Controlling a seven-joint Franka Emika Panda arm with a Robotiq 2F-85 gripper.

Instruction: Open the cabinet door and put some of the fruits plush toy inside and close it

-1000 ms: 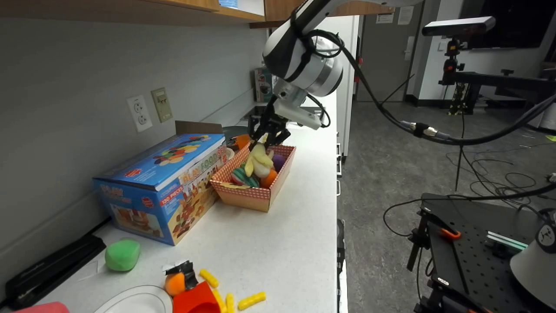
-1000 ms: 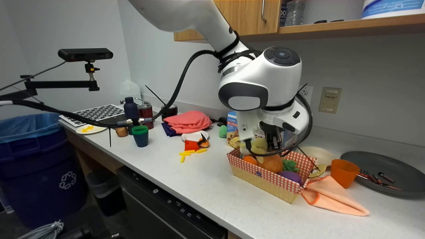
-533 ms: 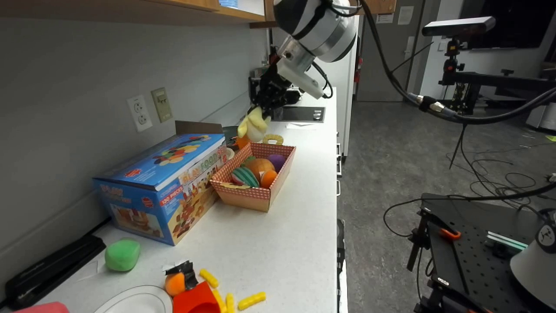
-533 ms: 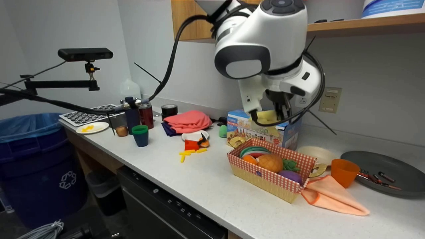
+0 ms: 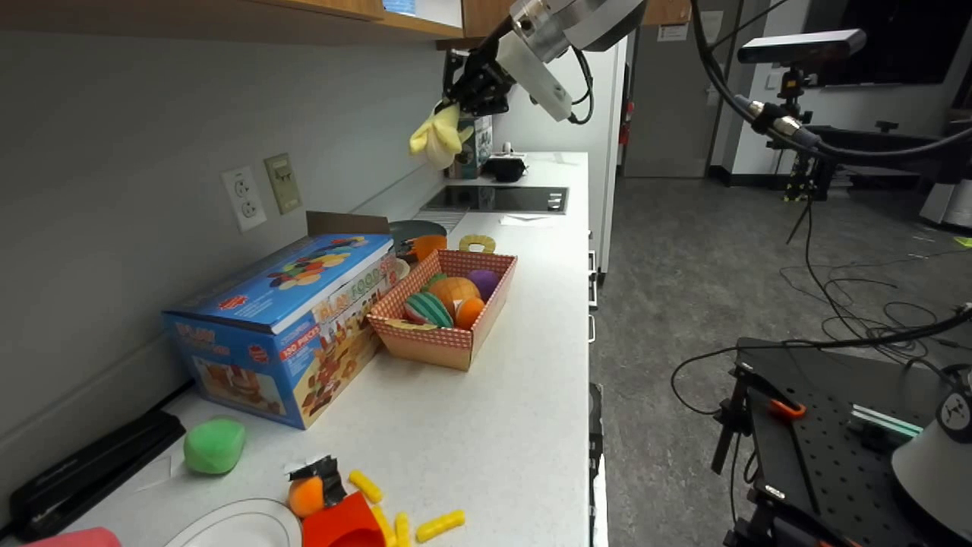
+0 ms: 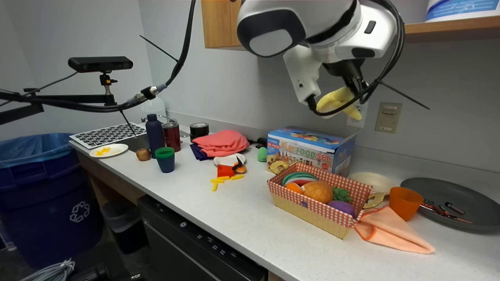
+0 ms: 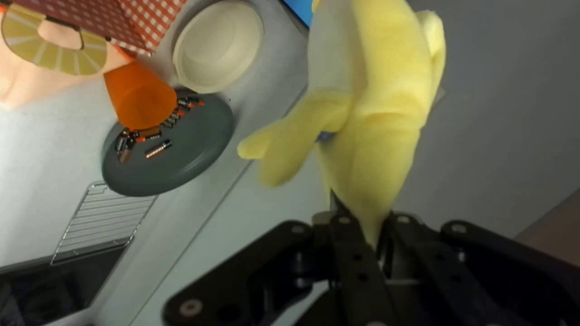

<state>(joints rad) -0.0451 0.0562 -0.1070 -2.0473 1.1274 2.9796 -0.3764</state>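
My gripper (image 5: 449, 106) is shut on a yellow and white banana plush (image 5: 439, 137) and holds it in the air well above the basket (image 5: 421, 353). In the wrist view the banana plush (image 7: 385, 95) hangs from between the closed fingers (image 7: 372, 224). The basket holds a striped watermelon plush (image 5: 429, 310), a small orange one (image 5: 469, 312), a pineapple plush (image 6: 318, 192) and a purple one (image 6: 341, 207). The light tan cabinet door (image 6: 219, 25) shows only its lower part, partly behind the arm. Beside it the cabinet's shelf (image 6: 449, 29) is open to view.
A blue play food box (image 5: 235, 296) stands against the wall. An orange cup (image 6: 405, 203), a peach cloth (image 6: 394, 230) and a dark plate with batteries (image 6: 468, 199) lie near the basket. A white and blue tub (image 6: 461, 9) stands on the shelf.
My gripper has risen out of the basket with the banana plush and tilted toward the wall. The basket and its other fruits have stayed in place.
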